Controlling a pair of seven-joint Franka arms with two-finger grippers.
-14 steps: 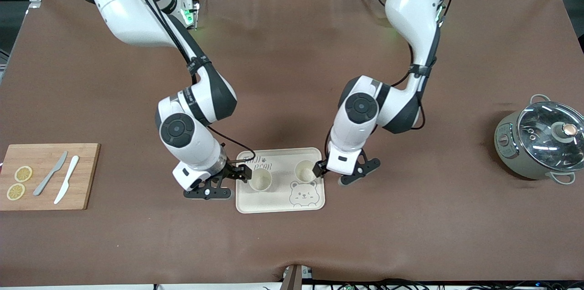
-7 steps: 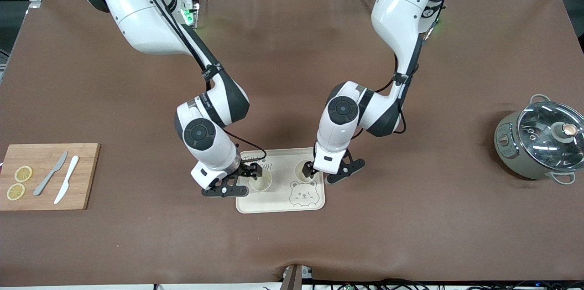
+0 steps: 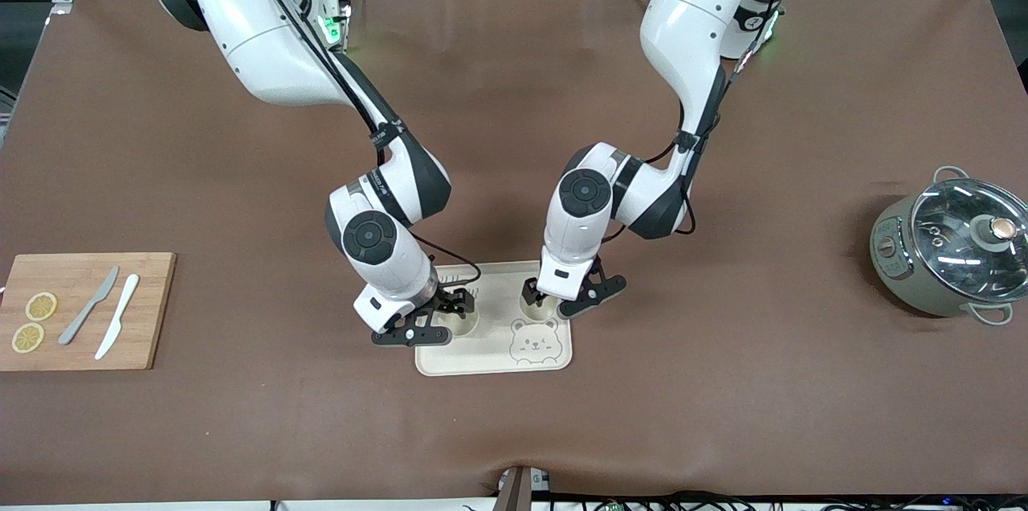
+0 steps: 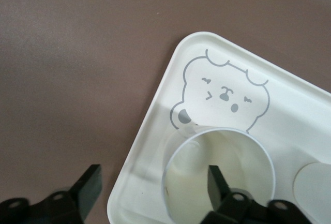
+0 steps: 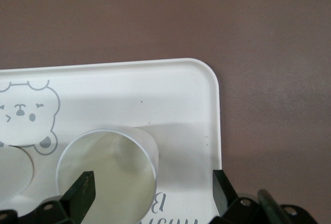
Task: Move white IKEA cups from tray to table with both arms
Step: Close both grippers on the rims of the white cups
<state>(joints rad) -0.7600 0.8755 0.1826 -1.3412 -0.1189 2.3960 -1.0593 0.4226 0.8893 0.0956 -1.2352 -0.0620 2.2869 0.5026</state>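
Observation:
Two white cups stand upright on the cream bear-printed tray (image 3: 491,354). The cup toward the right arm's end (image 3: 467,324) lies partly under my right gripper (image 3: 455,304). In the right wrist view this cup (image 5: 106,175) has one finger (image 5: 83,190) over its mouth and the other (image 5: 222,189) over the tray's edge (image 5: 170,89); the right gripper (image 5: 152,190) is open. The other cup (image 3: 528,308) lies under my left gripper (image 3: 533,292). In the left wrist view that cup (image 4: 220,177) has one finger (image 4: 217,181) over its mouth and the other (image 4: 90,181) past the tray rim (image 4: 150,131); the left gripper (image 4: 154,182) is open.
A wooden cutting board (image 3: 148,310) with two lemon slices (image 3: 34,321), a grey knife and a white knife lies at the right arm's end. A grey pot with a glass lid (image 3: 952,254) stands at the left arm's end.
Both grippers have moved in from beside the tray toward its middle and now hang over the two cups. The cups and tray have not moved.

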